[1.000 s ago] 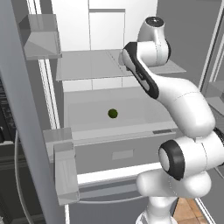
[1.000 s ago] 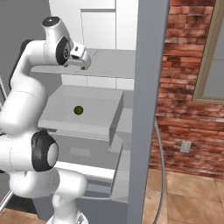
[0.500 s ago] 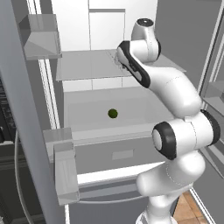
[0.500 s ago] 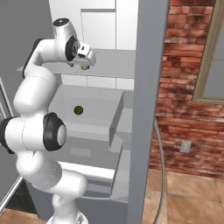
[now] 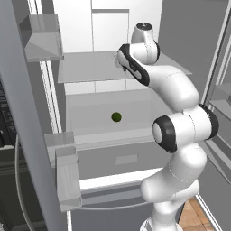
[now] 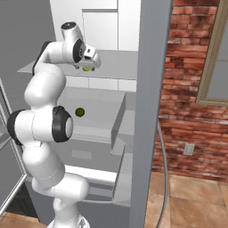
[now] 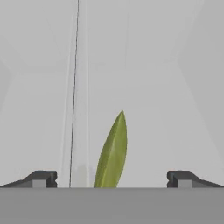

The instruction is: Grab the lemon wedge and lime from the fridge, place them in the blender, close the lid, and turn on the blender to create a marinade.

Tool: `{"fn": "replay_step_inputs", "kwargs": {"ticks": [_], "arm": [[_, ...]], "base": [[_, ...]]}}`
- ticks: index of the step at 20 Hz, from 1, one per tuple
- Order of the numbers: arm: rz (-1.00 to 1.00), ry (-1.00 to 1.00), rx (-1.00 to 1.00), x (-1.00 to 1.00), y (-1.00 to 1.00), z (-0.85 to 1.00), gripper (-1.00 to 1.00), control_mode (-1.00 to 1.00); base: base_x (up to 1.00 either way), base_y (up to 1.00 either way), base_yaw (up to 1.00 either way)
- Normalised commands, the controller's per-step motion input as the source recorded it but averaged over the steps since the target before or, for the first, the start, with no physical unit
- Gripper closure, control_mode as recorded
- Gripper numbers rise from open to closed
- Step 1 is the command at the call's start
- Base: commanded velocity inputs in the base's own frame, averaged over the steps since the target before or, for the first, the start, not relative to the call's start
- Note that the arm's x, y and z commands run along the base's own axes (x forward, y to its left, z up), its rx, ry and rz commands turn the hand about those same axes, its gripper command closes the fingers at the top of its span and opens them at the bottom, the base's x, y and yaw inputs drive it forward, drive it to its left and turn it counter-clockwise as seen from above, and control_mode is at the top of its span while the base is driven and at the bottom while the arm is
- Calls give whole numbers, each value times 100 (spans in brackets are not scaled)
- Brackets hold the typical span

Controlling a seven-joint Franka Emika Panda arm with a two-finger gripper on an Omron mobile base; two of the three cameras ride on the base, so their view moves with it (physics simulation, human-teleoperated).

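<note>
Yellowish-green pointed lemon wedge (image 7: 112,151) now framed between wide-open gripper (image 6: 90,63) tips on translucent upper fridge shelf (image 5: 85,67), after reaching inward; ready for closing.

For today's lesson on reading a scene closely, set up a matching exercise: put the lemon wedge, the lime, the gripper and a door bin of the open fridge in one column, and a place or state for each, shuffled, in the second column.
Column one:
1. lemon wedge
2. lime
3. gripper
4. door bin

Column two:
A. lies alone in the drawer below the upper shelf
B. open, fingertips wide apart
C. clear, hangs on the door at the left base view's lower left
D. on the upper shelf, between the fingertips, not yet gripped

Right pairs: 1-D, 2-A, 3-B, 4-C
</note>
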Motion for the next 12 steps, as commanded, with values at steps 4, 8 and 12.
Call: {"fn": "replay_step_inputs", "kwargs": {"ticks": [4, 8, 12], "arm": [[0, 0, 0, 4, 0, -29, -100, -100], [0, -4, 0, 27, 0, -15, -100, -100], [0, -3, 0, 39, 1, -7, -100, -100]], "base": [[0, 0, 0], [0, 0, 0], [0, 0, 0]]}}
